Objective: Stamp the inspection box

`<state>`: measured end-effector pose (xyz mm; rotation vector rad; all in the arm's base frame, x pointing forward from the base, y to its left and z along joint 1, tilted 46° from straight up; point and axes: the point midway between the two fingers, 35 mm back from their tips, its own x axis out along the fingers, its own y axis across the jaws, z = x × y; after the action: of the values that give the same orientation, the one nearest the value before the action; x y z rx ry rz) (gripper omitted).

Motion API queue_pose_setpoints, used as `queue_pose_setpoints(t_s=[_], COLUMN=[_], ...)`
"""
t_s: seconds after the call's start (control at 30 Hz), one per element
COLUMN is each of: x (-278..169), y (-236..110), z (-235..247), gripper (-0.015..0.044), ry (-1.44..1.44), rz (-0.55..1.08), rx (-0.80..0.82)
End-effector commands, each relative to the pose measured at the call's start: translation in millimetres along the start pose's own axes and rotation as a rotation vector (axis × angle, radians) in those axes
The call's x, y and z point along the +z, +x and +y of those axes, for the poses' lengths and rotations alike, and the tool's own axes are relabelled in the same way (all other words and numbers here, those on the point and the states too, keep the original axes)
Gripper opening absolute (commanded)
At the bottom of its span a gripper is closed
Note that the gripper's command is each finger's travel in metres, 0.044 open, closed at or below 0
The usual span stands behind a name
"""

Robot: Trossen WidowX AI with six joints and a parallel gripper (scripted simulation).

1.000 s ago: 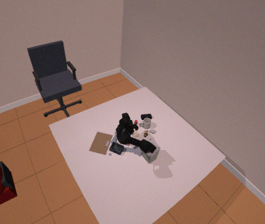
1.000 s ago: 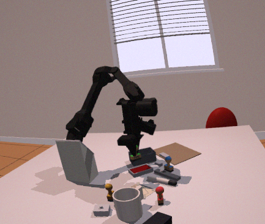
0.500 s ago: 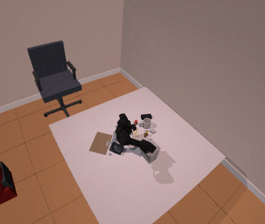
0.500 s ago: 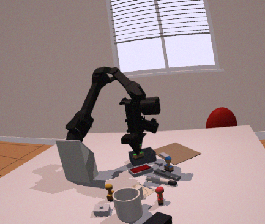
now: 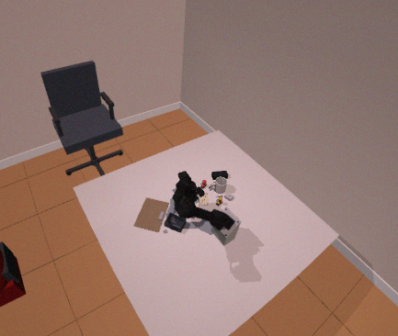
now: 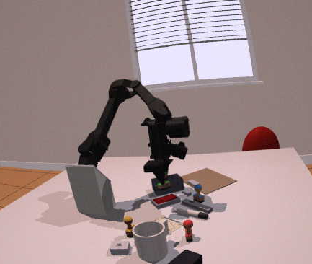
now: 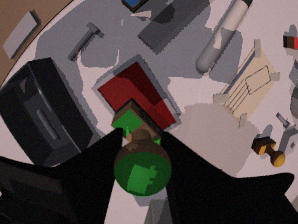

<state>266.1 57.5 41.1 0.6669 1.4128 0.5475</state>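
My gripper (image 6: 164,180) (image 7: 142,135) is shut on the green stamp (image 6: 163,185) (image 7: 142,172), holding it upright with its base down. In the exterior view the stamp is above the table, just over the level of the red ink pad (image 6: 166,200) (image 7: 120,89). In the wrist view its base overlaps the pad's near corner; the gap beneath it cannot be judged exactly. The card (image 6: 171,224) (image 7: 239,97) (image 5: 204,200) lies taped down, with an outlined box (image 7: 258,80) on it. No print shows in the box. The stamp's lower face is hidden.
A dark open box (image 6: 174,185) (image 7: 45,112) (image 5: 176,222) stands beside the pad. A marker (image 6: 190,213) (image 7: 220,42), blue stamp (image 6: 198,193), red stamp (image 6: 188,231), yellow stamp (image 6: 129,226) (image 7: 270,151) and grey mug (image 6: 150,243) (image 5: 221,184) stand or lie around. A brown board (image 5: 151,215) (image 6: 212,178) lies beyond.
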Motion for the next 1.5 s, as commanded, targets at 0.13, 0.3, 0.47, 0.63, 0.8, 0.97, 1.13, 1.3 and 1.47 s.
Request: queue_pose_setpoints(t_s=[0.13,0.3,0.47,0.63,0.8,0.97,1.13,1.3,1.47], x=[-1,-1,-1,-1,-1,-1,-1,-2,-2], y=[6,10,13,16,20,23,26,30,33], z=[0,0,0,0,0,0,0,1,1], gripper=[0.0,0.0,0.0,0.0,0.0,0.0,0.0,0.0,0.0], ry=[0.009,0.008,0.008,0.007,0.006,0.005,0.004,0.004,0.003], rz=[0.003,0.003,0.003,0.003,0.003,0.003,0.003,0.003,0.003], rx=[0.005,0.004,0.004,0.004,0.005,0.005,0.005,0.006,0.006])
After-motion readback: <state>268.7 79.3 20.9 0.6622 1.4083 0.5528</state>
